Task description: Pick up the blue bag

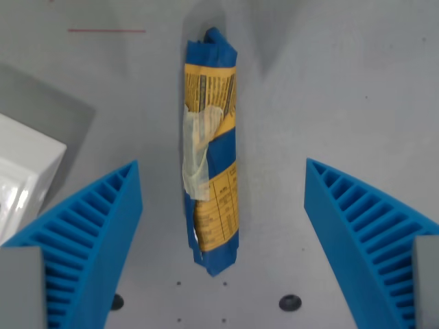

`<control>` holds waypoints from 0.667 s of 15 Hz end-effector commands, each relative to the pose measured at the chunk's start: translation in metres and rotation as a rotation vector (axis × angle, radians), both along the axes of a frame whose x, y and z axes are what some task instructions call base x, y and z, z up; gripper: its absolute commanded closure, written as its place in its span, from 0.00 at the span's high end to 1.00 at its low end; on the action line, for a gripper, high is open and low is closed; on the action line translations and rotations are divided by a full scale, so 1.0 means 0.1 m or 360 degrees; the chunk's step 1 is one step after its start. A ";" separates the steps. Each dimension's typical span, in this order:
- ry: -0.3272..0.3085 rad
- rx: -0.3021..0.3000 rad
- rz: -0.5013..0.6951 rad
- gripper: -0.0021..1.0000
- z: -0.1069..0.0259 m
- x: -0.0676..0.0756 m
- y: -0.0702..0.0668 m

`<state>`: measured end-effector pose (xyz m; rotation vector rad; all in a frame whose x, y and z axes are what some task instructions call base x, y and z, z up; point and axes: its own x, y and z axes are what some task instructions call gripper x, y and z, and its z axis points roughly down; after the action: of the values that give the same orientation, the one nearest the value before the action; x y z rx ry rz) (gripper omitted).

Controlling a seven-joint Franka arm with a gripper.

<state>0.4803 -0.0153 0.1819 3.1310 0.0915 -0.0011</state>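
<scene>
A pale grey desk surface [329, 89] fills the wrist view, seen from directly above; none of its outer edges or corners are in sight, so positions here are given against the frame.

The gripper [223, 240] stands spread wide. Its two blue ribbed fingers [92, 233] rise from the bottom corners of the picture, one on the wrist view's left and one on the wrist view's right, each tapering to a point about halfway up. Neither finger touches anything, and bare desk shows on both sides of the object between them.

Between the fingers lies the blue bag [211, 147], flat on the desk and close to the middle of the picture, a little left of centre. It is rolled or folded into a long, narrow bundle. Its long axis runs from top to bottom of the view, almost straight, with one end pointing towards the top edge and the other pointing down into the gap between the fingers. Yellow printed panels show along its length, and a strip of clear tape [197, 154] crosses its middle.

At the wrist view's left edge sits part of a white box [24, 171], well apart from the bag.

Near the bottom edge are two dark holes [290, 302] in the desk. A thin red line [106, 30] is marked near the top left.
</scene>
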 end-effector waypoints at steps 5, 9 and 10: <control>-0.0169 0.0104 0.0039 1.00 -0.37 -0.09 -0.04; -0.0149 0.0109 0.0038 1.00 -0.56 -0.06 -0.01; -0.0143 0.0110 0.0037 1.00 -0.61 -0.08 0.00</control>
<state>0.4778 -0.0155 0.1288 3.1279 0.0945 -0.0073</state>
